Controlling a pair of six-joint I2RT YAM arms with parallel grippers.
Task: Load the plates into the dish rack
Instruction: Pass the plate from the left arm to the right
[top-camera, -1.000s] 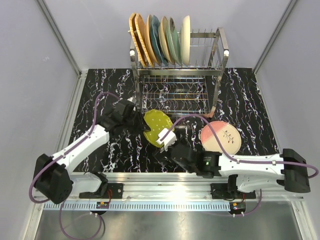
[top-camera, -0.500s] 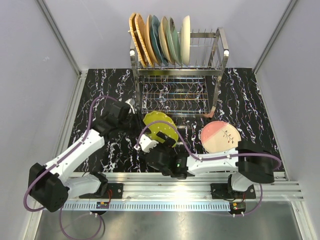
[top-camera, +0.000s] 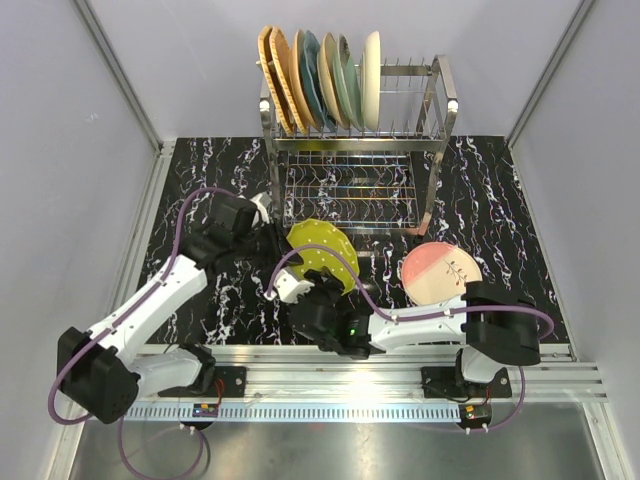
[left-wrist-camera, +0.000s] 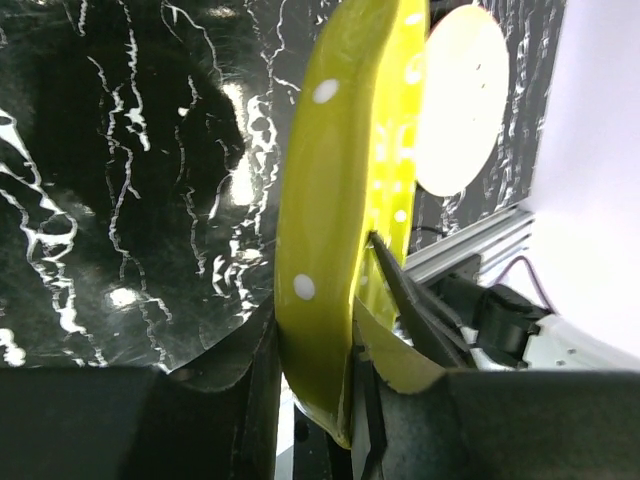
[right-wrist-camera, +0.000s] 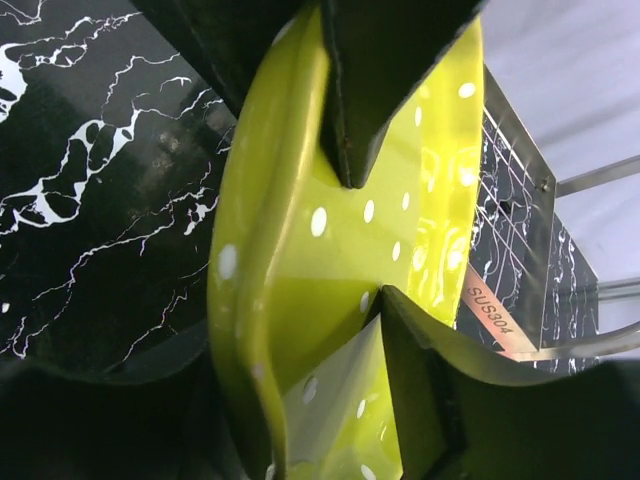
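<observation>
Left claw (left-wrist-camera: 315, 350): pinching the yellow-green dotted plate (top-camera: 325, 250) by its rim, in front of the shiny steel wire dish rack (top-camera: 440, 110).
Right claw (right-wrist-camera: 300, 360): straddles the same rim; squeezing or not, can't tell.
Overhead: both claws' tips hidden.

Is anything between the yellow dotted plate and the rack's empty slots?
Nothing visible. The yellow plate has open space up to the free right-hand slots of the rack; the pink plate lies off to the side.
</observation>
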